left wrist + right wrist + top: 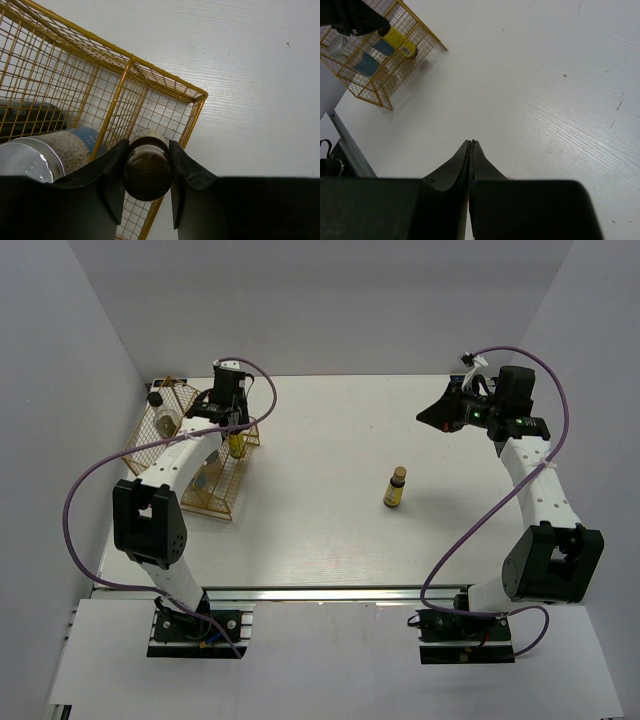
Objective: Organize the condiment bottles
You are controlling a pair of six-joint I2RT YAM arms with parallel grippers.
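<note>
Currently logged, item by item. Left tool (147, 147): clamped on the cap of the held amber bottle (147, 175), which hangs upright beneath it, long axis vertical. Position: at the corner of the basket (165, 80) that faces the middle of the counter (330, 540). From the wrist view it looks to be just inside the wire, though I cannot be sure its foot is down. Basket contents seen beside it: one white bottle (30, 160) with a silver cap, standing upright, and a dark bottle (30, 117) behind that. Loose amber bottle (395, 487): standing upright on open counter, well apart from the basket, between the two arms but nearer the right one. Right tool (471, 144): fingers pressed together, nothing in them, hovering over the far right of the counter. The loose bottle lies toward the near side and left of it. Judgement: I would let go over the basket first, then send the right arm for the loose one.
</note>
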